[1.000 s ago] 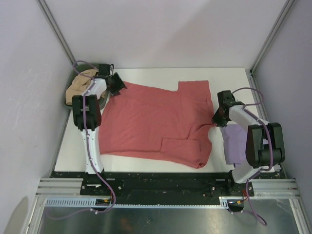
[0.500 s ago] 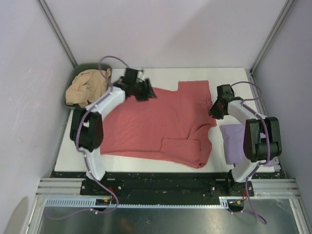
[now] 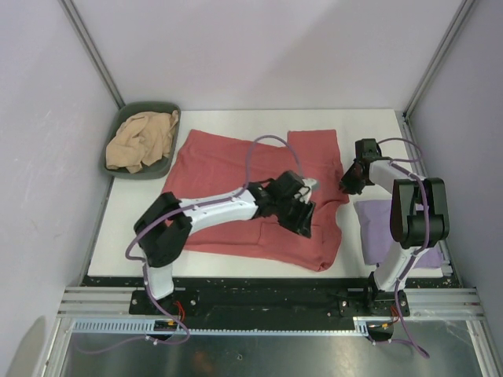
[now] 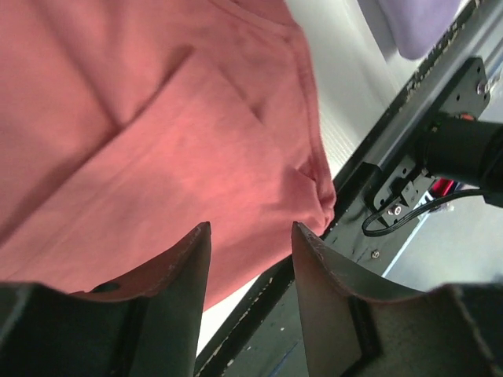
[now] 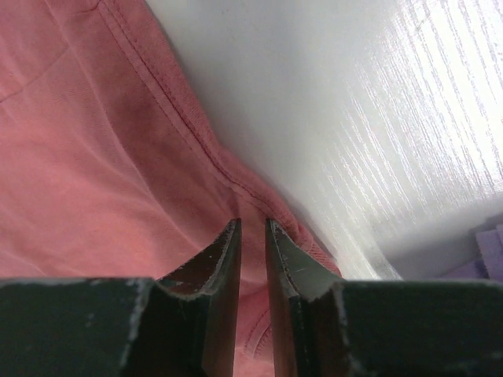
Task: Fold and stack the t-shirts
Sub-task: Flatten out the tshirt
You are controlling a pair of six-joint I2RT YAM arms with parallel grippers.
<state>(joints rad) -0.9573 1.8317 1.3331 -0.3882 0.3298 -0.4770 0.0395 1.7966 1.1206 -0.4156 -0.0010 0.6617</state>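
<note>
Seen from above, the left arm [image 3: 212, 210] lies stretched low from the near-left corner of the white desk [image 3: 259, 118]. It reaches across the large salmon-red cotton t-shirt [image 3: 220, 161], which is spread flat over the desk's middle. The left fingers [image 3: 302, 221] hang over the shirt's near-right part. The right arm [image 3: 416, 212] is folded back on itself, with the right fingers [image 3: 349, 184] at the shirt's right sleeve edge. A pale lavender t-shirt [image 3: 379, 228], folded, lies by the near-right corner. A crumpled tan-beige t-shirt [image 3: 141, 140] sits in the dark green oval bin [image 3: 108, 163] at the far-left corner.

In the left wrist view, the left fingers [image 4: 182, 271] are spread apart with nothing between them. They hang above the salmon-red cotton t-shirt [image 4: 157, 133] near its corner, close to the desk's [image 4: 346, 86] near edge. The pale lavender t-shirt [image 4: 416, 23] shows at top right.

In the right wrist view, the right fingers [image 5: 223, 263] are drawn almost together, beside the stitched hem of the salmon-red cotton t-shirt [image 5: 86, 157] where it meets bare desk [image 5: 330, 110].
</note>
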